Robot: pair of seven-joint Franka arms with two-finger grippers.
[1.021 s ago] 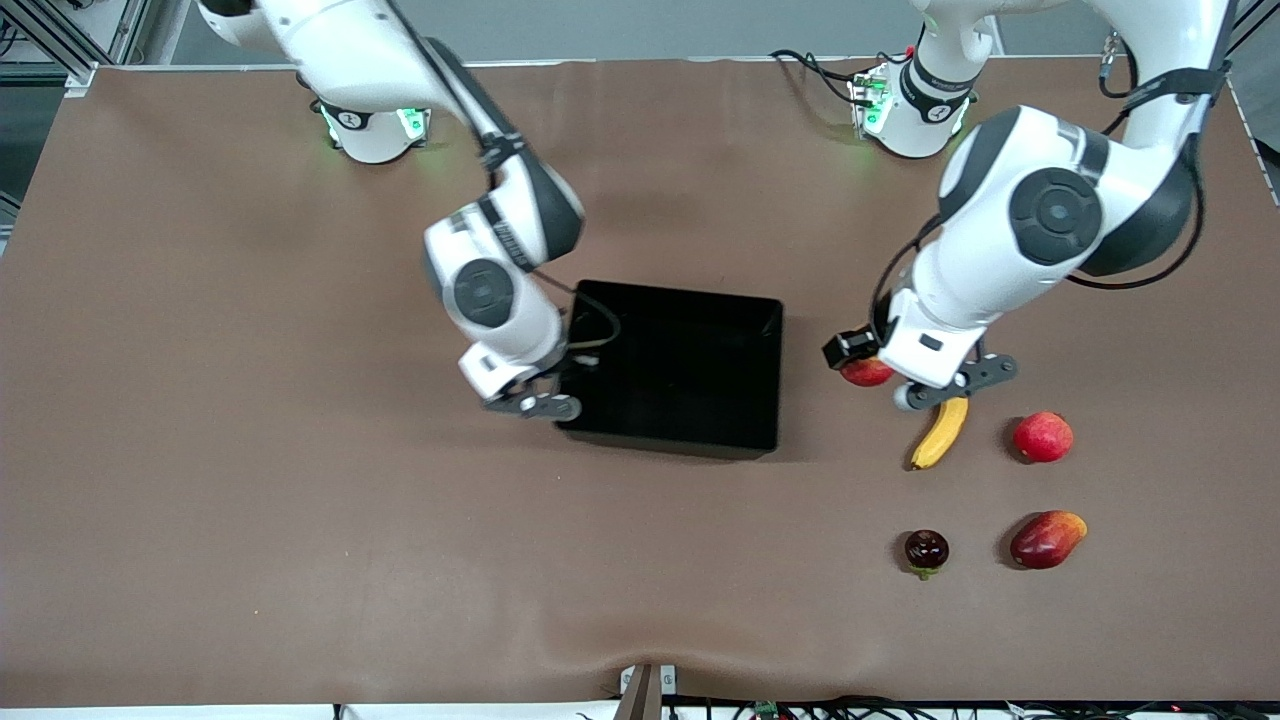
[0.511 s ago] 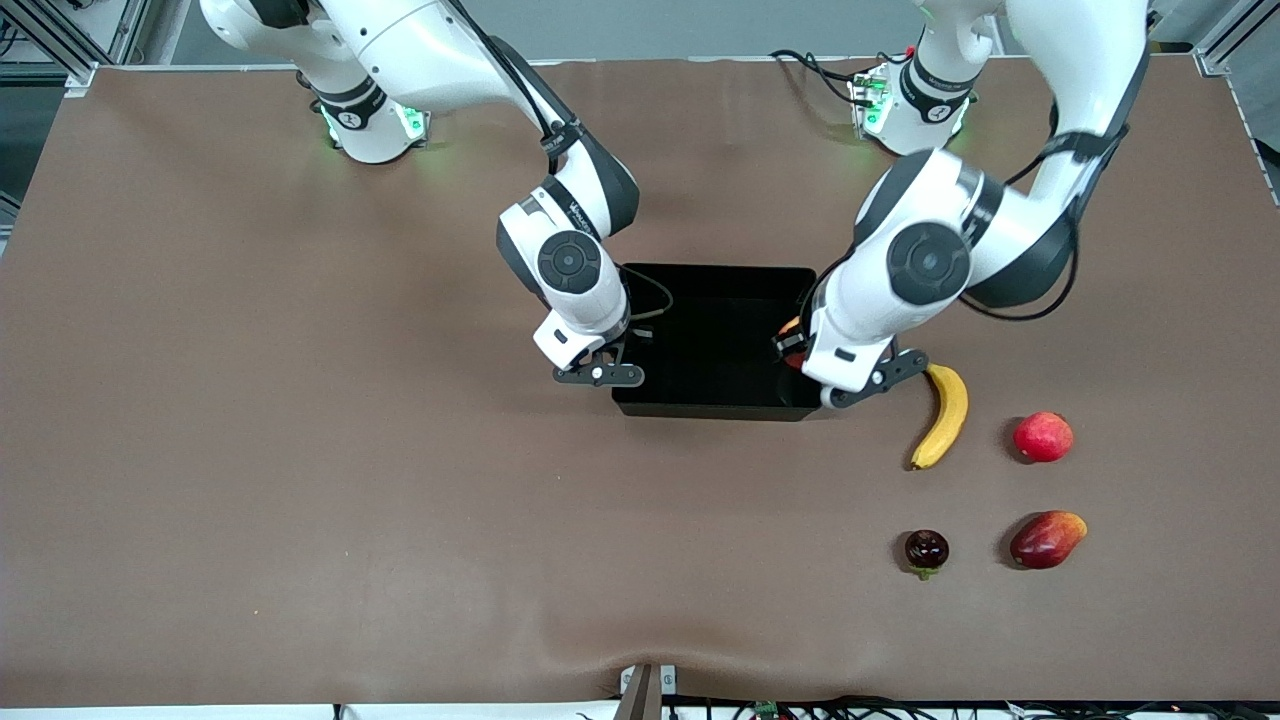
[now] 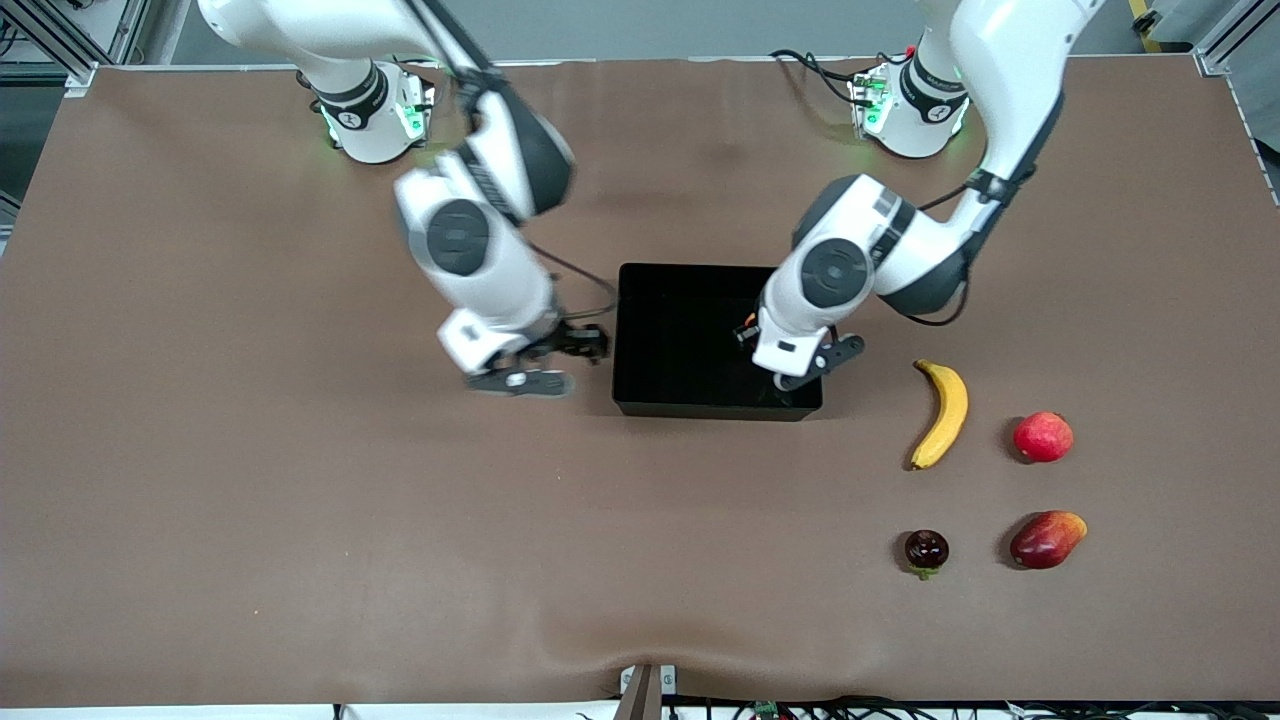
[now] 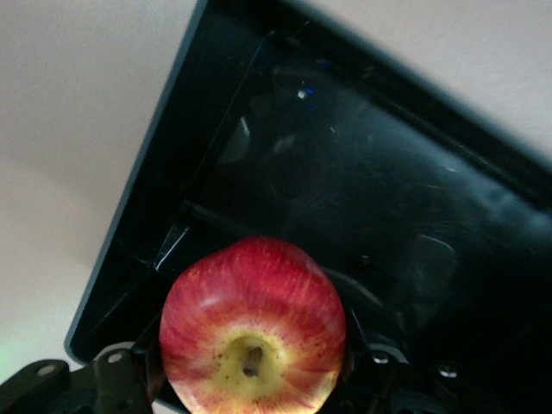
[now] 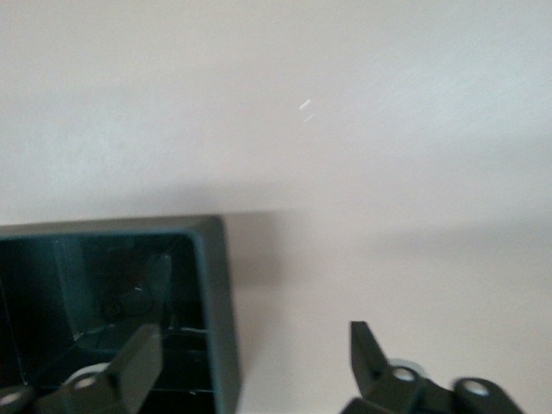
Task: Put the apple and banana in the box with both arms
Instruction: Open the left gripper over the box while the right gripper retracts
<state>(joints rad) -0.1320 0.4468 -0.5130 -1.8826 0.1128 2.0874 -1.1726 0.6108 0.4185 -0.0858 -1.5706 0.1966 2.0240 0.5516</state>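
**Apple held over the box, banana out on the table**

We see the apple clamped in the left gripper, hanging over the box at the end toward the left arm; in the left wrist view its yellow stem dimple faces the camera, with the glossy black floor and one inside corner of the box under it. In the front view only a sliver of the fruit shows past the wrist.

The box sits mid-table, and its dark floor shows nothing lying on it where we can see it. The right gripper hangs over the table just beside the box's rim, at the end toward the right arm, its fingers spread wide with nothing between them; the right wrist view shows one finger over the box's corner and the other over bare mat.

The banana lies on the table toward the left arm's end, near the box but apart from it. Beside it sits a round red fruit. Nearer the front camera lie a dark red fruit and an oblong red-orange fruit, each well apart from its neighbours. The table toward the right arm's end is open brown mat.
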